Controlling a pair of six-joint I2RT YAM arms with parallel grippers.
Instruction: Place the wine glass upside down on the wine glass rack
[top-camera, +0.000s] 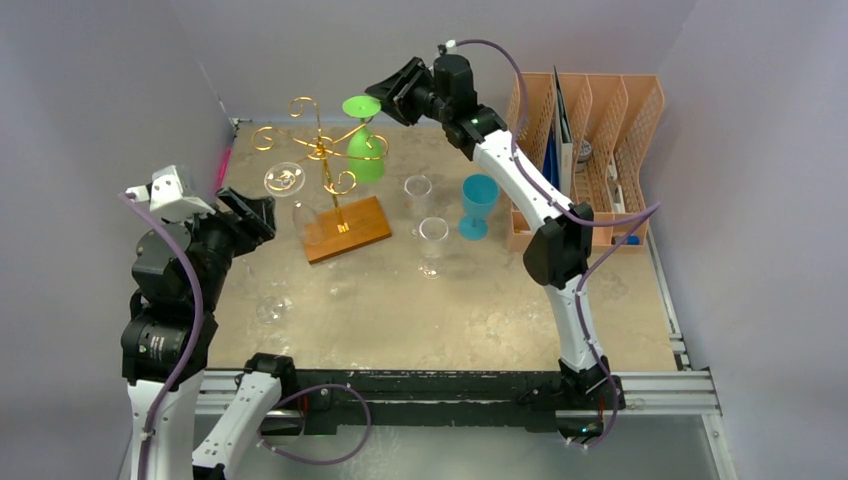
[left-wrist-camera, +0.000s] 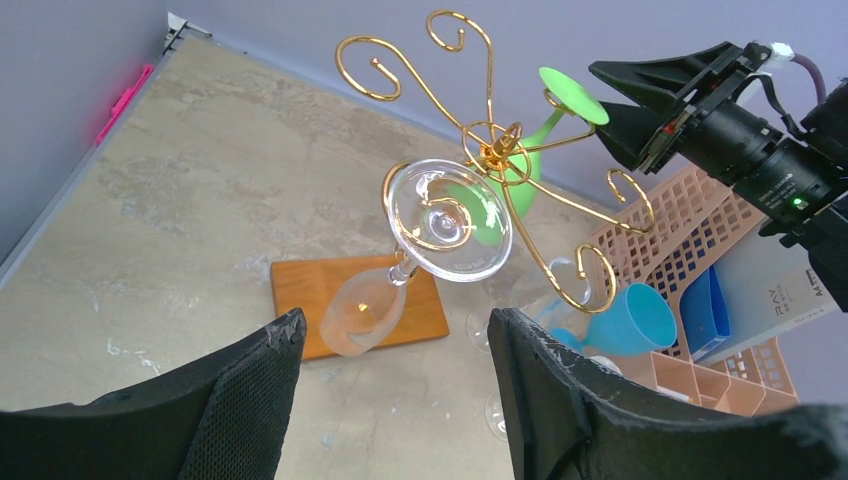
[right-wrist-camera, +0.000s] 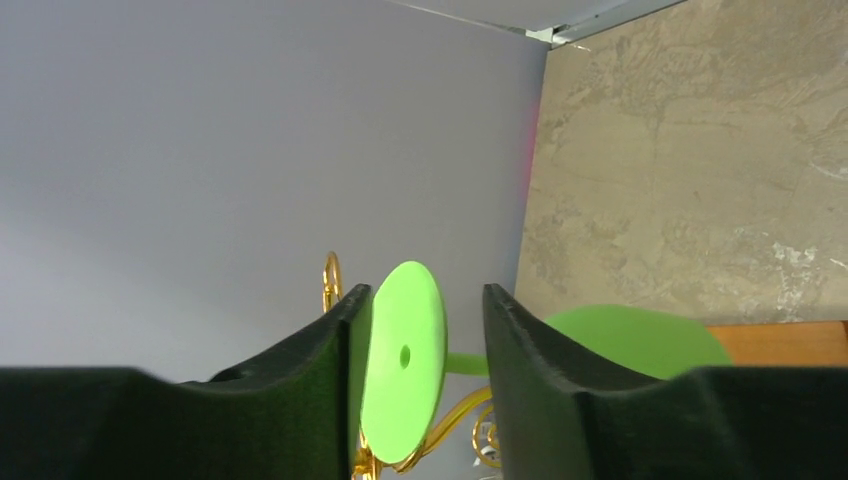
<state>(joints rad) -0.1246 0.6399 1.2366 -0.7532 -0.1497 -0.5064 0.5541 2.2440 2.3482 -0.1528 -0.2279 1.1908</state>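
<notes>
The right tool (right-wrist-camera: 427, 292), jaws slightly parted, is straddling the foot of the green glass (top-camera: 367, 160) hanging inverted at 2 o'clock on the rack (top-camera: 345, 232), letting the wire carry it; the left tool (left-wrist-camera: 395, 318) is gaping, empty.

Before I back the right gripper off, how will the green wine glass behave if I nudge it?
Probably light, not brittle: the green wine glass looks like opaque plastic. It seems hung by its foot on a thin wire arm of the rack, so a nudge would likely swing it or slide it off. The right gripper flanks that foot closely.
</notes>
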